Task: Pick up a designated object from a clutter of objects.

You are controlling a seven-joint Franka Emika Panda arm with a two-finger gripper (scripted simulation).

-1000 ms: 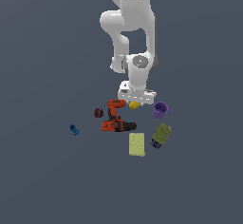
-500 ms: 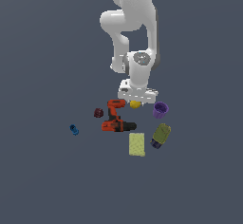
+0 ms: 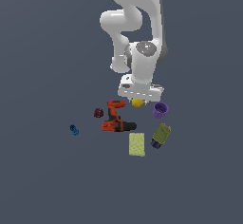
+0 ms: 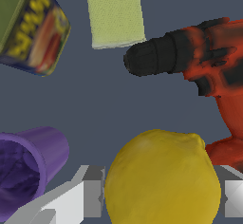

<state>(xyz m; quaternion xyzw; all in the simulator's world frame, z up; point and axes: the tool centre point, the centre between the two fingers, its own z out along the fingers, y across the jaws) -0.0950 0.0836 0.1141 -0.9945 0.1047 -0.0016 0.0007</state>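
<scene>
Lemon-like ball [image 4: 163,178] is being straddled by the gripper [image 3: 138,98], jaws closed on it, the lift begun.

Ball is being seen between the two grey fingers [image 4: 90,194] in the wrist view, no gap left on either side; in the exterior view it is sitting between the drill [image 3: 116,117] on the left and the purple cup [image 3: 160,109] on the right. Lifting is best done slowly and steadily, so the round ball is not being squeezed out and the drill handle just beside it is not being clipped.

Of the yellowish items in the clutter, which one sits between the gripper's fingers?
The round yellow lemon, flanked by the gripper fingers; the flat pale sponge and olive-topped can lie farther off.
</scene>
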